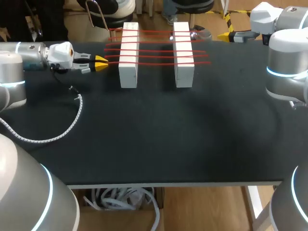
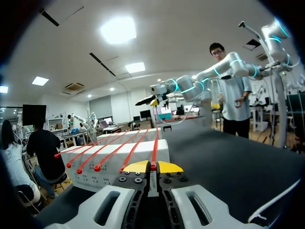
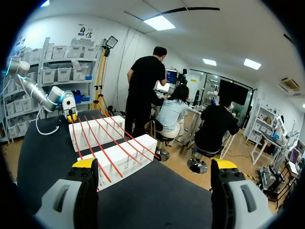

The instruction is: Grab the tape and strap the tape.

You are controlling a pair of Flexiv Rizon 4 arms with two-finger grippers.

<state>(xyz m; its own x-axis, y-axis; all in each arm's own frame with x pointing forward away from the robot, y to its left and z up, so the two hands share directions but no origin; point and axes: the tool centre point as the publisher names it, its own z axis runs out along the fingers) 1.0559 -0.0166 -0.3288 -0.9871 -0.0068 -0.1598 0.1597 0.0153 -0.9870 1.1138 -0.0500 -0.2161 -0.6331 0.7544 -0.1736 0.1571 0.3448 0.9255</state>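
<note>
At the 10 o'clock part of the table (image 1: 159,144), the left gripper (image 1: 100,63) is held level, with its tips pointed toward 3 o'clock. Its jaws are pressed together on the end of one red tape strand (image 2: 155,148), the one nearest the table's 6 o'clock edge. A white coiled cable (image 1: 73,118) is draped on the surface at 9 o'clock.

At 12 o'clock two white blocks are set side by side, well apart: the left block (image 1: 128,57) just beside the held tips, and the right block (image 1: 184,60) further toward 3 o'clock. The red tape is laid across both in several parallel strands.

At 2 o'clock, by the far edge, the right gripper (image 1: 227,32) is held. Its jaws are spread wide and nothing is held between them.

The grab is judged done on the left end, and the strapping is the step in hand. The next move is thought to call for a steady pull toward 9 o'clock, with the grip kept firm so that the thin strand is not slipped.

Most plainly in the left wrist view is the pinch on the strand seen, along with the free knobbed ends of the other strands. In the head and right wrist views is the full run over both blocks shown. The wide gap of the right jaws is made plain only in the right wrist view.
</note>
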